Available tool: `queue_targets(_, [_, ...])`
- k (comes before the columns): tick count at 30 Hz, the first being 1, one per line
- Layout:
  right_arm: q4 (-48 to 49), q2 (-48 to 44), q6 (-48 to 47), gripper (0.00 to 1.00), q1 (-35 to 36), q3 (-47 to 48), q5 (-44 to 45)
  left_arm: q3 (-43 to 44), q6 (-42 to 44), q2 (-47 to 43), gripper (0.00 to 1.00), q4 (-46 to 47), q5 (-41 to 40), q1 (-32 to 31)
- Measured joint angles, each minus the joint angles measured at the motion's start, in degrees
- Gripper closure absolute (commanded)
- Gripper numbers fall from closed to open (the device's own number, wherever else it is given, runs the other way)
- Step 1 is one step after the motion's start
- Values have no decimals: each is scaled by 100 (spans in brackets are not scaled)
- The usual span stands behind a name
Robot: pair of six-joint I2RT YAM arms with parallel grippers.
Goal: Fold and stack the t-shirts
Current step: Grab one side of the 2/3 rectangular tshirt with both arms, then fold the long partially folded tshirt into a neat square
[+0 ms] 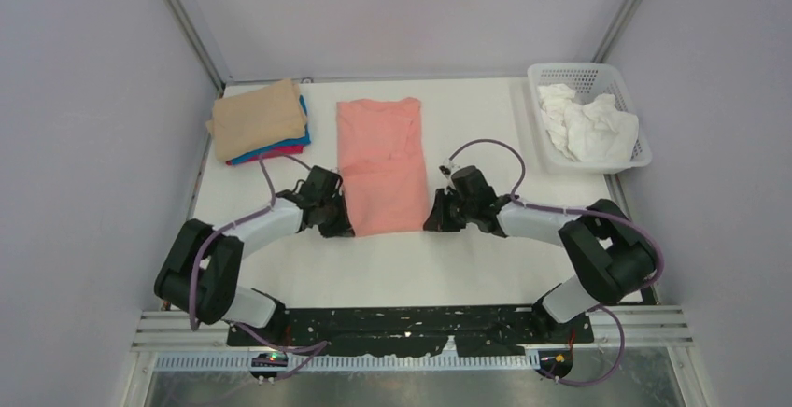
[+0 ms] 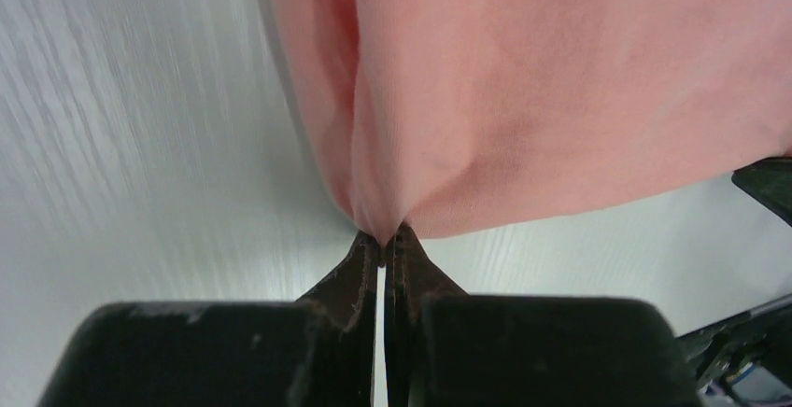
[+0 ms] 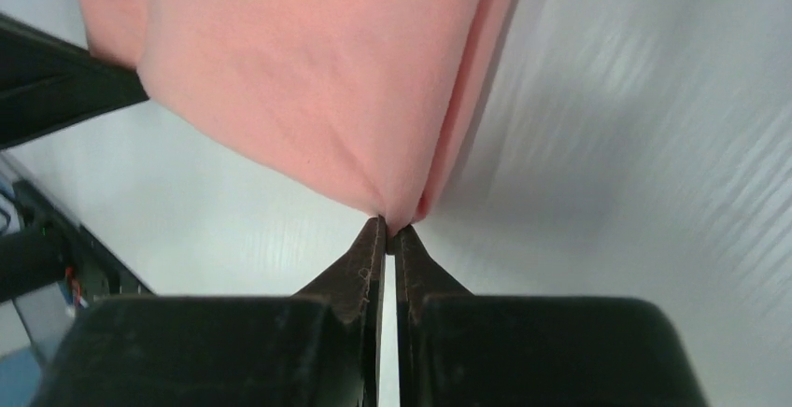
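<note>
From my overhead feed I see a white plastic lattice basket (image 1: 607, 166) at the far right corner of the white table (image 1: 392, 267), overhanging the table's right edge. It holds crumpled white cloths (image 1: 588, 122), heaped up to its rim. Plain grey walls (image 1: 93, 99) close the cell on three sides, with slanted metal posts (image 1: 187, 20) in the far corners. Along the near edge lie a black mounting plate (image 1: 411, 328) and a slotted white cable duct (image 1: 402, 362).
</note>
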Motion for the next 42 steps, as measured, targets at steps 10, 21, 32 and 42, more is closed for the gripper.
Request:
queue_targets(10, [-1318, -2413, -142, 94, 1207, -1058, -269, -1558, -393, -2992, 100, -855, -293, -1224])
queue_targets(21, [-2830, -4614, 245, 94, 1720, -833, -157, -1366, -876, -5652, 100, -1749, -848, -2127])
queue_targets(32, [-2933, -4052, -400, 94, -111, 439, -160, 645, -105, -3751, 100, -1458, -1674, -1582])
queue_targets(42, [-2050, -2452, -507, 94, -1185, 1078, -693, 1919, 295, -1561, 100, -826, -859, -280])
